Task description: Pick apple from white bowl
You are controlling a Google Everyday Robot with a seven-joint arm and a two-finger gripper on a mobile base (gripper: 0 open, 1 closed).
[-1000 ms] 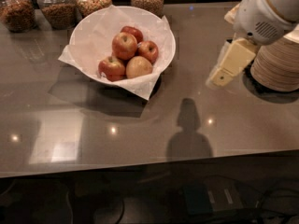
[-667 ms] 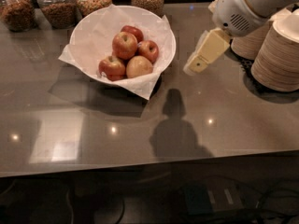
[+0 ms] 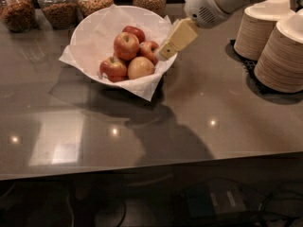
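Mostly red apples (image 3: 127, 46), paper-lined white bowl (image 3: 90, 32), end effector (image 3: 164, 55) over its rim

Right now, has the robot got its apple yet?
Not yet. Done: the gripper is at the right rim of the white bowl, next to the fruit. In hand: nothing, as all five apples lie in the bowl. Left: come down on one apple, grab it and lift it out.
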